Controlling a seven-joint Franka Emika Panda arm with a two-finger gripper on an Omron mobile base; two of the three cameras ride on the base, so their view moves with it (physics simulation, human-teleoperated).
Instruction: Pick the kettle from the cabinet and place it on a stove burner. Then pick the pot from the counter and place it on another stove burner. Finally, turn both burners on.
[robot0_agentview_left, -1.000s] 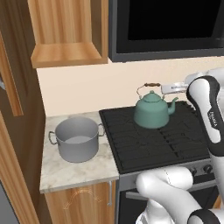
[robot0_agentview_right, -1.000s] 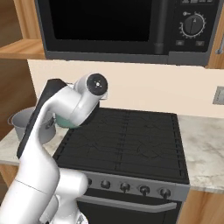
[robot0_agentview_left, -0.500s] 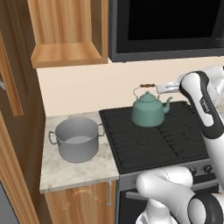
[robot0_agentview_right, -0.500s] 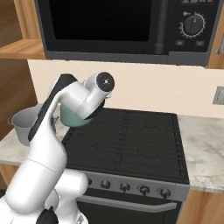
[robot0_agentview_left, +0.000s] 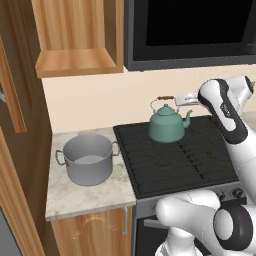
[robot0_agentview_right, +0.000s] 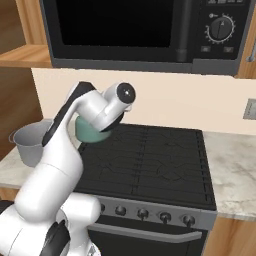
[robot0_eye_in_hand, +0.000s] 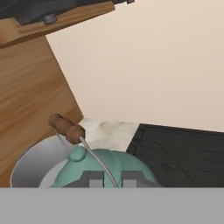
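Note:
The teal kettle (robot0_agentview_left: 167, 126) is over the back left burner of the black stove (robot0_agentview_left: 180, 165), its base held up in the air above the grates. My gripper (robot0_agentview_left: 177, 100) reaches in from the right and is shut on the kettle's thin arched handle. In the hand view the wire handle runs between my fingertips (robot0_eye_in_hand: 92, 178) above the teal lid (robot0_eye_in_hand: 109, 164). From the right base view the kettle (robot0_agentview_right: 87, 132) shows partly behind my arm. The grey pot (robot0_agentview_left: 88, 159) stands on the beige counter (robot0_agentview_left: 87, 195), left of the stove. The wooden cabinet (robot0_agentview_left: 75, 35) hangs above it, open.
A black microwave (robot0_agentview_right: 140, 30) hangs over the stove. A row of dark knobs (robot0_agentview_right: 142, 213) runs along the stove front. More counter (robot0_agentview_right: 232, 175) lies to the stove's right. A tall wooden panel (robot0_agentview_left: 15, 100) stands at the far left.
The kettle has moved a little to the left over the stove's rear, carried by my gripper. The pot has stayed where it was.

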